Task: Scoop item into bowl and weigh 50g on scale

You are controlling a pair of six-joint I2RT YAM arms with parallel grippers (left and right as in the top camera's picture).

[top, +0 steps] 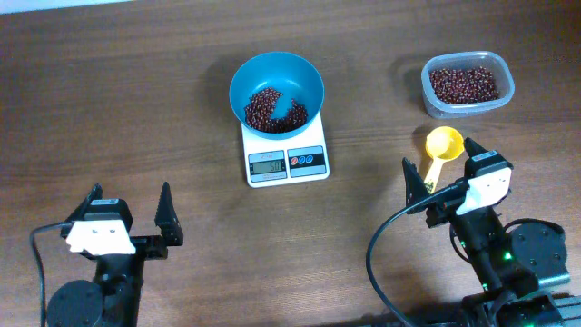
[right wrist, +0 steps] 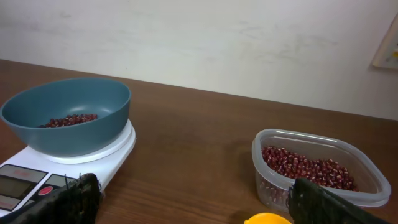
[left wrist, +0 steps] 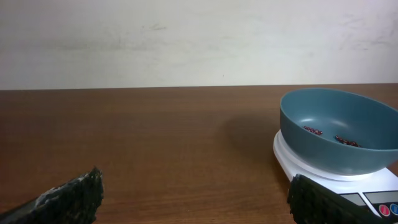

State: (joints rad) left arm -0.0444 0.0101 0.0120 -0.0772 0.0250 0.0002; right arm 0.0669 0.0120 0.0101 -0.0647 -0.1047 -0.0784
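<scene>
my left gripper (top: 129, 193) hangs at 8 o'clock of the table (top: 136, 91). it is released, jaws wide, with nothing between them. my right gripper (top: 439, 154), at 4 o'clock, is released too. the yellow scoop (top: 444, 143) lies between its wide jaws, and i cannot tell if it touches them. the teal bowl (top: 247, 74) sits on the white scale (top: 286, 163), a little toward 12 o'clock from the centre, with red-brown beans (top: 272, 111) in its bottom. more beans lie in the clear tub (top: 427, 98) at 2 o'clock.

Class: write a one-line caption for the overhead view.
Bowl of beans on scale; scoop by tub; left gripper, right gripper open.
</scene>
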